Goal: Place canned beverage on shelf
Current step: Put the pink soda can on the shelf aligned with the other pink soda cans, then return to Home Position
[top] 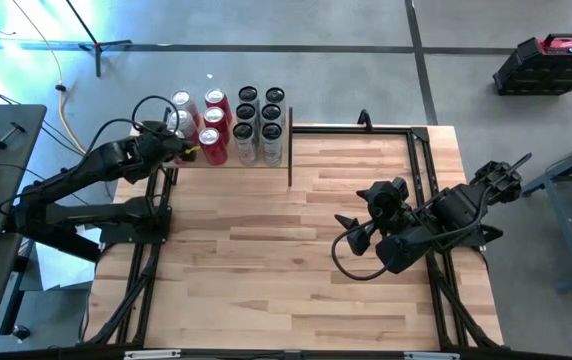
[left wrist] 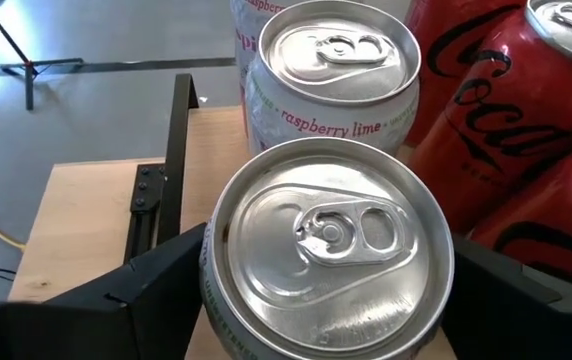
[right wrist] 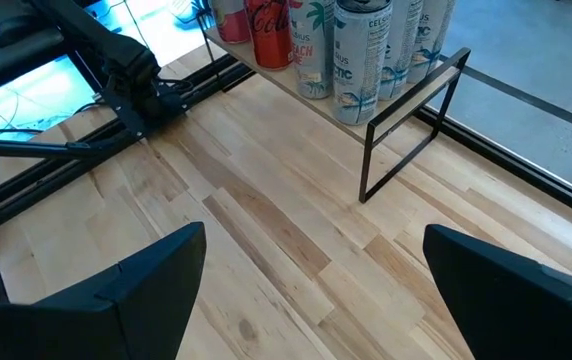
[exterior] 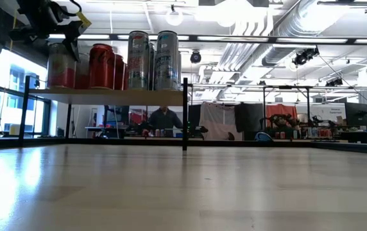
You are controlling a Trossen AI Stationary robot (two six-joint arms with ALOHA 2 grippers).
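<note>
The canned beverage (left wrist: 331,240), silver-topped with a pale wall, stands upright on the shelf (left wrist: 96,220), at its near-left corner. The shelf is a light-wood board in a black frame, at the table's far left. My left gripper (left wrist: 331,300) is open around it, one finger on each side of its upper wall. In the low view the gripper (exterior: 55,19) hangs over the can (exterior: 60,64). My right gripper (top: 351,225) waits open above the bare tabletop at the right, with nothing between its fingers (right wrist: 116,290). My left gripper comes at the can slanting down from the table's near-left side. Its fingers (left wrist: 156,280) stand close against the two sides of the can's upper wall (left wrist: 216,290). Whether they touch the wall I cannot tell. The can stands upright on the shelf board.
Behind that can stands a raspberry-lime can (left wrist: 331,60), beside it red cola cans (left wrist: 506,130) and several tall silver cans (top: 260,120). The shelf's black end post (top: 289,145) rises at the right. The wooden tabletop (top: 296,260) stretches toward the near edge.
</note>
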